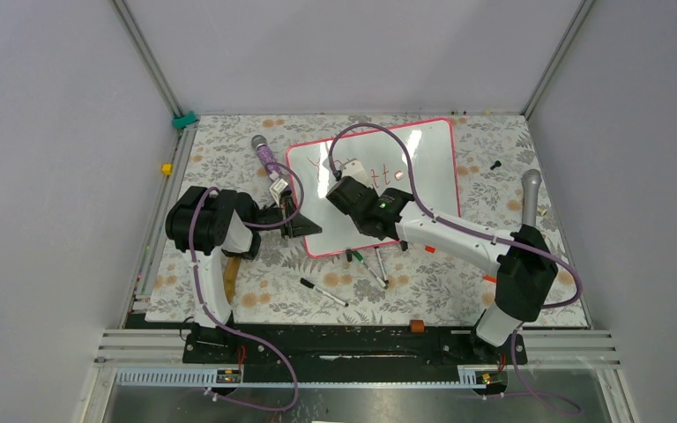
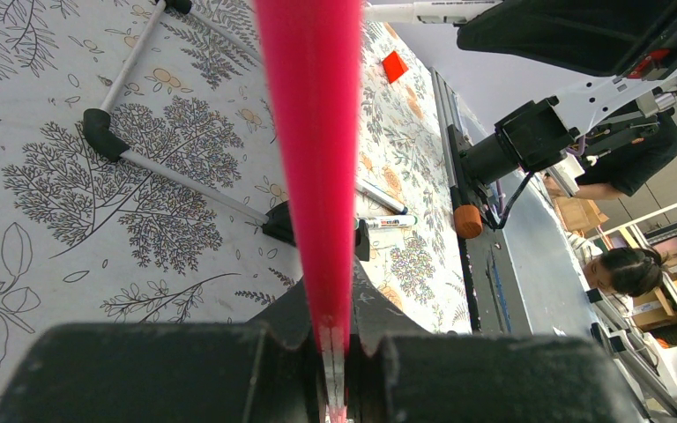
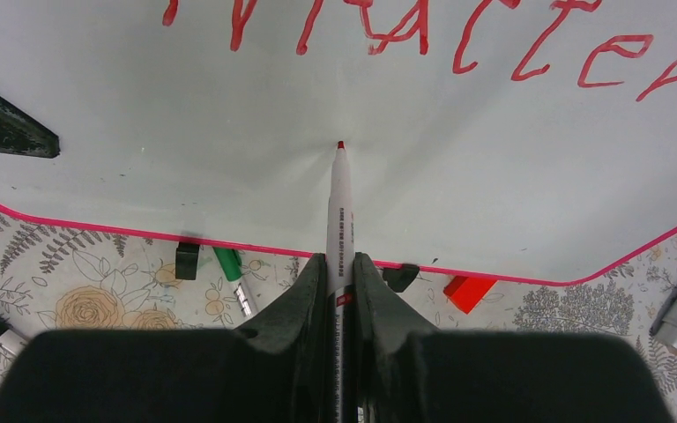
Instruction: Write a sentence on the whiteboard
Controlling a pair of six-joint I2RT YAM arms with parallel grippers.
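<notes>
Nearest my left wrist lens, the left gripper (image 2: 335,319) has its blunt black fingers pinched fully together on the thin pink-red frame of the whiteboard (image 1: 427,163). The frame runs up the view as a glossy strip. From above, that grip sits at the board's near-left edge.

The board is a large, shiny white rectangle with rounded corners. It is propped at a slant over the middle of the floral tablecloth (image 1: 229,145), a matte print of grey ferns and tan blossoms.

The sentence (image 3: 397,33) is thin red handwriting on the far part of the board. The line I can read spells "matter", with its tops cut off by the frame edge.

Further right, the right gripper (image 3: 340,264) has its jaws clamped on the slim white barrel of a red marker (image 3: 339,211). The small red tip touches bare board below the writing.

On the cloth by the board's near edge are a green marker (image 3: 228,263) and a small red block (image 3: 467,293). A black-capped marker (image 1: 323,292) lies loose nearer the bases. A smooth grey cylinder (image 1: 530,194) lies at the far right.
</notes>
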